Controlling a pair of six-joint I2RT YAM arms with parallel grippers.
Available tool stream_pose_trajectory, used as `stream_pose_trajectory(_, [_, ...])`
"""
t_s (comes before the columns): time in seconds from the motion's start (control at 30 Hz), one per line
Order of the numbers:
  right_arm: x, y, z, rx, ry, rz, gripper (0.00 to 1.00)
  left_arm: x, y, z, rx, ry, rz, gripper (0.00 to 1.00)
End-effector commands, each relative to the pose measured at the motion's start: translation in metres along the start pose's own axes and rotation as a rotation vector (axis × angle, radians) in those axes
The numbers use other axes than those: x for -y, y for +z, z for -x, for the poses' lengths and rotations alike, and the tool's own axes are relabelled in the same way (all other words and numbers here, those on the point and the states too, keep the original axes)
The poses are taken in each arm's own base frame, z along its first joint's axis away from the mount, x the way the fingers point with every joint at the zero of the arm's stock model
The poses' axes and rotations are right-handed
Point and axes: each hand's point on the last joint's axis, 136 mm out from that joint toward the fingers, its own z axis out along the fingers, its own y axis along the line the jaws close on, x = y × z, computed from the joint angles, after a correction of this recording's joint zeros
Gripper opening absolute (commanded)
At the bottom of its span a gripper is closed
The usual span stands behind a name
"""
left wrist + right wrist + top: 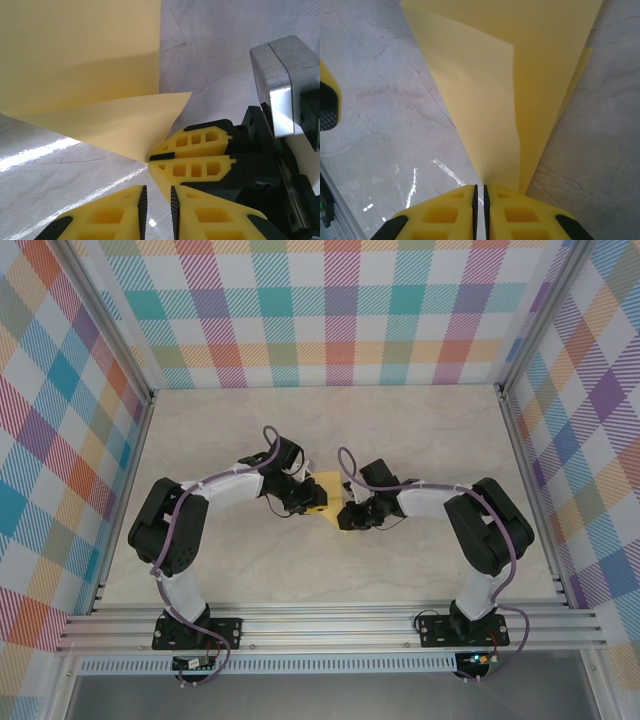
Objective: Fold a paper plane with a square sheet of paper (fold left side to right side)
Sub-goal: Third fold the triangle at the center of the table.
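The yellow sheet of paper (326,487) lies partly folded between my two grippers at mid table, one layer over another (530,75). In the left wrist view a pointed flap of the sheet of paper (90,65) is lifted off the table and tapers down to the right gripper (151,159). My right gripper (480,189) is closing on that corner, with the jaws almost touching. My left gripper (157,210) sits just beside it with a narrow gap between its pads. Only bare table shows in that gap. Both grippers (303,504) (349,513) nearly touch each other.
The marble-patterned table (420,440) is walled by plaid panels at the back and sides. An aluminium rail (330,625) runs along the near edge, where the arm bases are bolted. One of the left gripper's fingertips (327,105) shows at the edge of the right wrist view.
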Motion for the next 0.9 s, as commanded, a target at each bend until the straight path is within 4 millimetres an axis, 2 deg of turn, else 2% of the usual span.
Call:
stream_pose_trajectory(0.0, [0.003,0.002,0.0,-0.028,0.023,-0.01,0.11,0.012,0.005,0.0,-0.015,0.018,-0.037,0.2])
stream_pose_trajectory(0.4, [0.021,0.011,-0.02,-0.108,0.083,-0.068,0.04,-0.008,0.035,0.002,-0.062,-0.014,-0.004,0.19])
stream_pose_trajectory(0.53, [0.024,0.01,-0.022,-0.115,0.085,-0.083,0.0,-0.007,0.04,0.003,-0.073,-0.018,-0.018,0.18])
stream_pose_trajectory(0.87, [0.029,0.013,-0.028,-0.136,0.094,-0.096,0.0,-0.008,0.05,-0.004,-0.108,-0.016,-0.019,0.16])
